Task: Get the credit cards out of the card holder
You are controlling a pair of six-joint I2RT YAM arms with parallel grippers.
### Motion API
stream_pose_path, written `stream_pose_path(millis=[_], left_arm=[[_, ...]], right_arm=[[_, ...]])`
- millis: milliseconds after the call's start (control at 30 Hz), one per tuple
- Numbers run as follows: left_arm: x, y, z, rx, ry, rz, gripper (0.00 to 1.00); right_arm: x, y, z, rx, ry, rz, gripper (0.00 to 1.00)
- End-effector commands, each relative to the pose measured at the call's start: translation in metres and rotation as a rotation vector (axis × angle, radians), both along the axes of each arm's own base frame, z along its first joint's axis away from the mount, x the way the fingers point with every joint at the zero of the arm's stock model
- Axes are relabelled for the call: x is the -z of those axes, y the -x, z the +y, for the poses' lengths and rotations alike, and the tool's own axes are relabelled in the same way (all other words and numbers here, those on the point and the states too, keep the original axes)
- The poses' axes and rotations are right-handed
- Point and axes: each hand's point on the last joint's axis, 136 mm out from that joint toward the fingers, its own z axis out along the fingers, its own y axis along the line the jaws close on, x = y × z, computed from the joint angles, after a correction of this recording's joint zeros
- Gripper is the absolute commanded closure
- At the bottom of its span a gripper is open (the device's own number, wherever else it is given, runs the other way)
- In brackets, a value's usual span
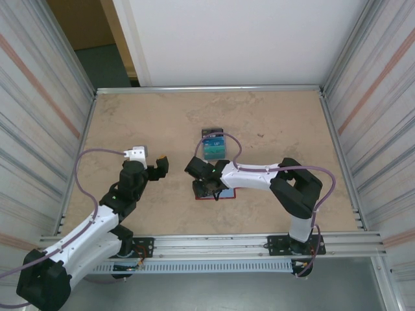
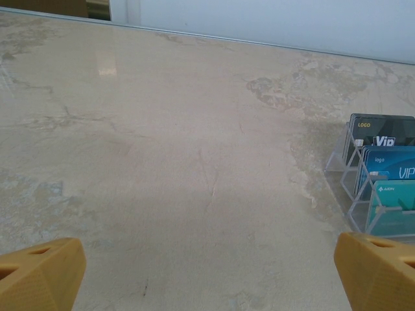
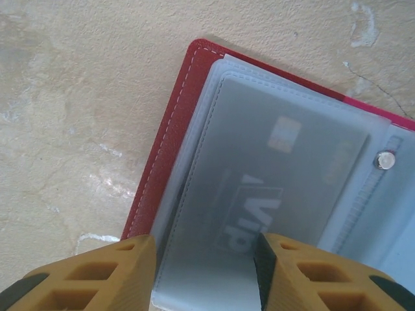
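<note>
Tabletop (image 1: 130, 116) of beige, stone-patterned laminate spreads between ribbed metal walls. On the left side, the left arm (image 1: 97, 220) reaches inward, and the left gripper (image 1: 159, 167) hangs over bare surface with its jaws spread wide and nothing between them. In the left wrist view its yellow fingertips (image 2: 45, 272) sit at the two bottom corners, with plain table in the gap.

Further right, near the middle of the table, a clear plastic card stand (image 2: 343, 170) holds credit cards (image 2: 389, 168) upright in stepped rows: a dark one at the back, a blue one marked VIP, a teal one in front.

Just nearer than the stand lies the red card holder (image 1: 228, 193), opened flat, with the right gripper (image 3: 206, 259) directly over it. The right gripper's jaws stand partly apart above the near edge of a frosted clear sleeve (image 3: 194, 129). I cannot tell whether they touch it. A grey VIP card (image 3: 285, 175) sits inside that sleeve, and a small metal snap stud (image 3: 386, 160) shows to its right. The right arm (image 1: 295, 184) bends back toward its base.
</note>
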Motion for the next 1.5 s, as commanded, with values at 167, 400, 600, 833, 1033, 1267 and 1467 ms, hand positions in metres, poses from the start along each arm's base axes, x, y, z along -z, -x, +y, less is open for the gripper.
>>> stream_pose_path(millis=[167, 400, 600, 833, 1033, 1267, 1467], left_arm=[[-0.009, -0.003, 0.000, -0.008, 0.031, -0.036, 0.01], [-0.013, -0.002, -0.002, 0.009, 0.028, -0.038, 0.01], [-0.019, -0.001, -0.002, 0.015, 0.028, -0.056, 0.01], [-0.029, 0.001, -0.010, 0.045, -0.015, -0.091, 0.01], [-0.036, 0.001, -0.023, 0.071, -0.091, -0.109, 0.01], [-0.037, -0.001, -0.043, 0.118, -0.148, -0.105, 0.01], [-0.031, 0.000, -0.061, 0.173, -0.199, -0.073, 0.01]], right_arm=[[0.018, 0.009, -0.012, 0.025, 0.050, 0.047, 0.57], [0.016, 0.008, -0.018, 0.060, -0.008, 0.068, 0.66], [0.011, 0.003, -0.025, 0.072, -0.010, 0.058, 0.76], [-0.009, -0.005, -0.033, 0.090, -0.029, -0.007, 0.81], [-0.016, -0.009, -0.051, 0.135, -0.024, -0.035, 0.80], [-0.013, -0.011, -0.074, 0.192, -0.013, -0.032, 0.74], [-0.015, -0.011, -0.093, 0.238, 0.000, -0.047, 0.73]])
